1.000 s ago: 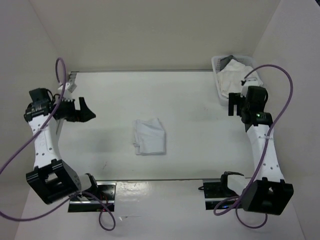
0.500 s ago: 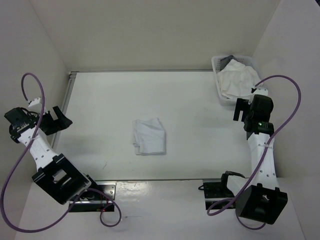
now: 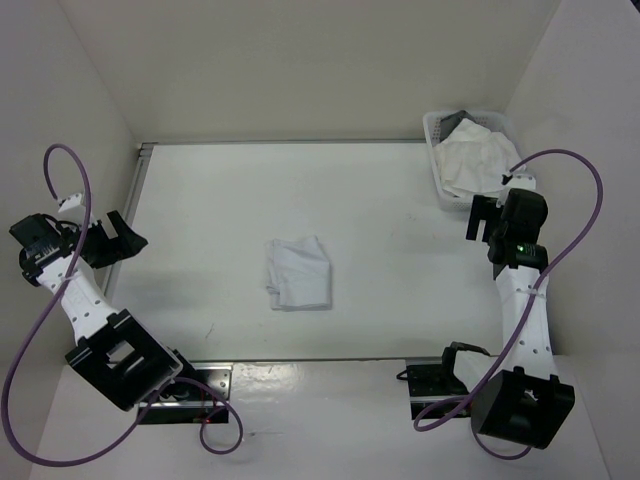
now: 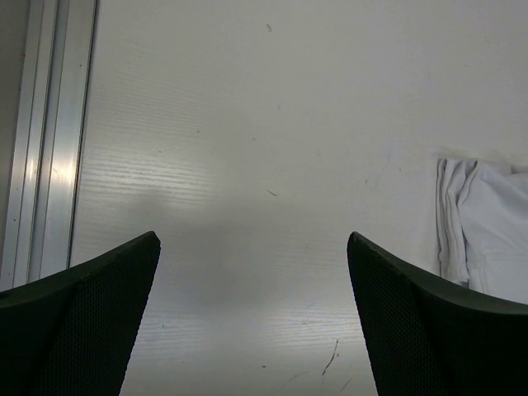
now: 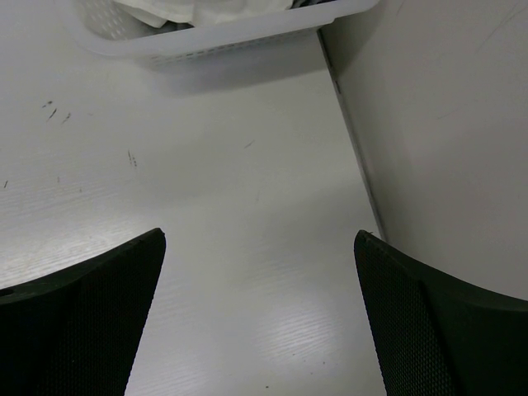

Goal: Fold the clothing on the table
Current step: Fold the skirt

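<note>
Well, as I read it, the clothing (image 3: 298, 273) lies near the middle of the tabletop (image 3: 400, 260) as a small, roughly square bundle. My left wrist view shows stacked layers along its left edge, so I judge that most of the folding is done. What remains is one last fold or a tidy-up. My left hand (image 3: 128, 232) hangs at the left edge, close to the rail (image 4: 45, 140), with its fingers wide apart and nothing between them. My right hand (image 3: 481, 218) sits far to the right, just in front of the basket (image 3: 470, 160) of other white cloth, equally open and empty. Both are well apart from the piece. To do this step well, I think I should bring both hands in low and level. One should go to the near left corner and the other to the far left corner, so each pinches through every layer rather than peeling off the top one. Then I should lift only enough to clear the surface, carry the edge across to meet the right edge, and let go once it lies flat. The fabric looks thin and limp, so dragging it would likely bunch it up. My right arm also needs to swing clear of the basket rim.
</note>
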Available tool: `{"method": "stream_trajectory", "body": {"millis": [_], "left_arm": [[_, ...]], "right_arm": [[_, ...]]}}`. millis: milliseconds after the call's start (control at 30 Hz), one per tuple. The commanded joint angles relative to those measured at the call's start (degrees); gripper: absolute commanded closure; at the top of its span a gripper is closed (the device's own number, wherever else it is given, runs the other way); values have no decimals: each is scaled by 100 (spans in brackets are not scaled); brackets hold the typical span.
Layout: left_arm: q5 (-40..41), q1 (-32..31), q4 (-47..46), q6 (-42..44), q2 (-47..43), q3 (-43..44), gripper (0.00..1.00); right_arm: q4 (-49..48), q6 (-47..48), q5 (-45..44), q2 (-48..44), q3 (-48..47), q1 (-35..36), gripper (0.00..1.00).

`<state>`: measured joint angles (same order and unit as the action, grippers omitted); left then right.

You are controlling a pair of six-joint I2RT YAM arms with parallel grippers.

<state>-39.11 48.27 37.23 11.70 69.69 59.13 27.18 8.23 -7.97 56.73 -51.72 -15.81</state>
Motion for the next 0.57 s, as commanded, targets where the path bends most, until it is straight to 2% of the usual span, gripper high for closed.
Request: {"method": "stream_trajectory", "body": {"millis": [0, 533], "left_arm": [[-255, 7, -120, 86, -88, -16, 0], [-360, 7, -120, 139, -87, -16, 0]], "right_arm": [[-310, 12, 94, -66, 66, -45, 1], [-143, 65, 165, -66, 4, -45, 1]]}}
